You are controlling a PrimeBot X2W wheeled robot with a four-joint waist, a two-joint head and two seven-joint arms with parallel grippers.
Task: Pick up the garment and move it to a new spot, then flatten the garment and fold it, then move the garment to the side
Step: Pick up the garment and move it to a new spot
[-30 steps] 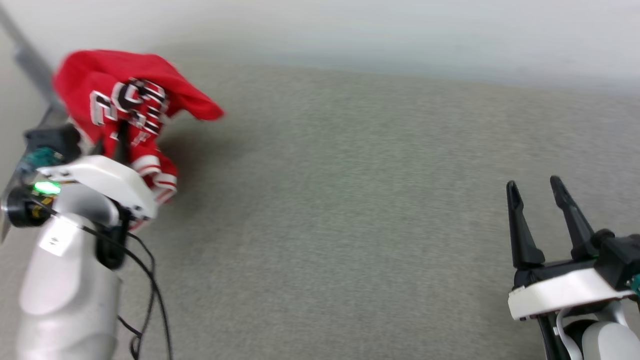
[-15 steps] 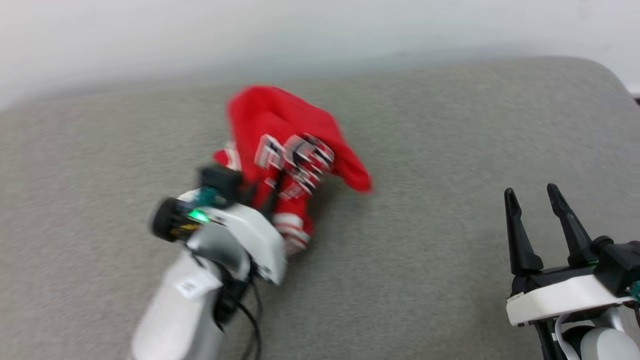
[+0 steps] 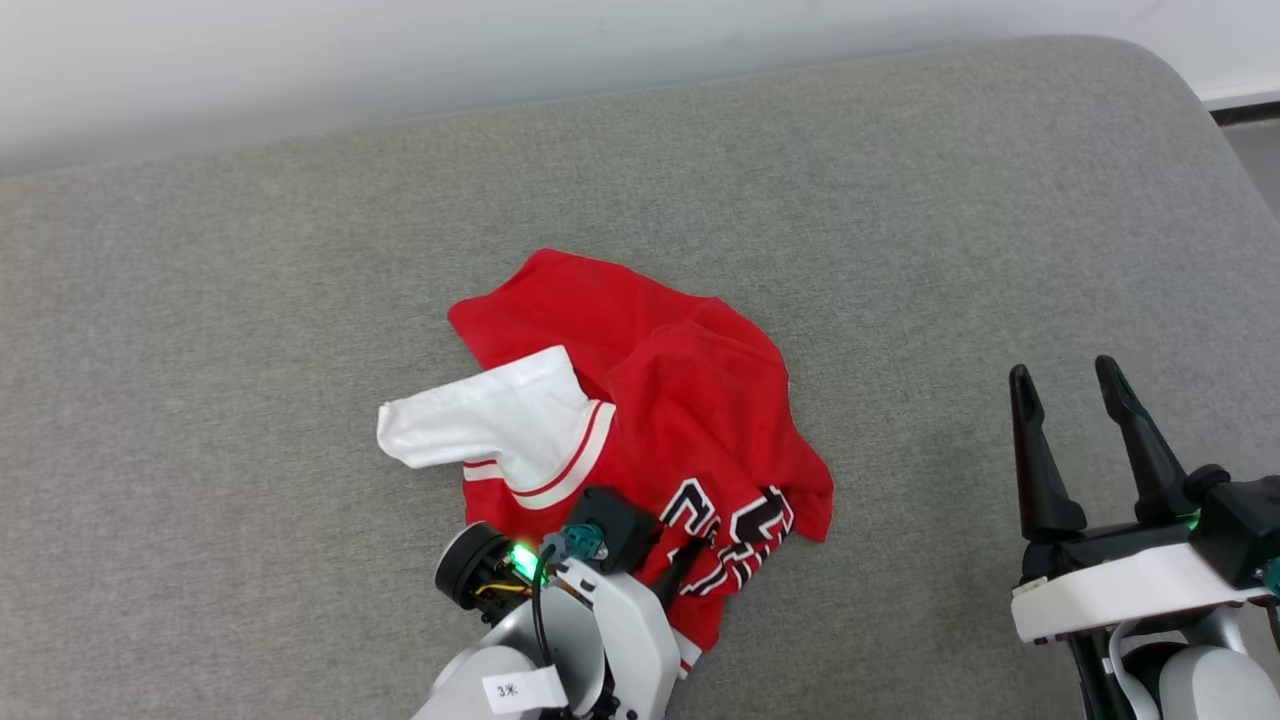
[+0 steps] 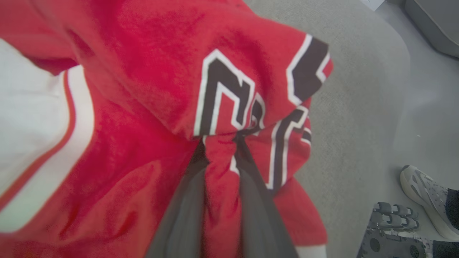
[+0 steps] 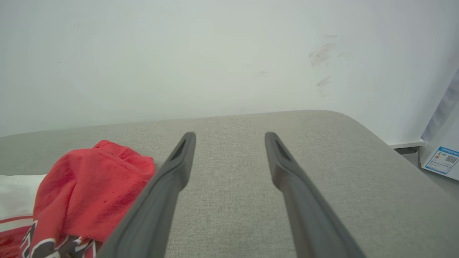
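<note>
The garment (image 3: 650, 400), red with a white panel, striped trim and black block letters, lies crumpled in the middle of the grey cushion (image 3: 250, 300). My left gripper (image 3: 685, 570) comes in from the bottom edge at the garment's near side. In the left wrist view its fingers (image 4: 186, 200) close on a pinch of the garment (image 4: 150, 64), the tips (image 4: 219, 140) tucked under the lettered fold. My right gripper (image 3: 1068, 385) stands open at the lower right, away from the cloth. In the right wrist view it (image 5: 230, 138) holds nothing, and the garment (image 5: 89, 186) bulges at the left.
A white wall (image 3: 500, 50) runs behind the cushion, whose rounded corner (image 3: 1180, 90) drops to the floor at the right. A person's shoe (image 4: 426, 200) and another grey shoe (image 4: 391, 229) are on the floor beside the cushion. A labelled white object (image 5: 443, 159) stands by the wall.
The head view has swung. The garment hung bunched from my left gripper before; now it rests spread lower on the cushion with its white panel showing. The right gripper has shifted sideways and turned a little, still open.
</note>
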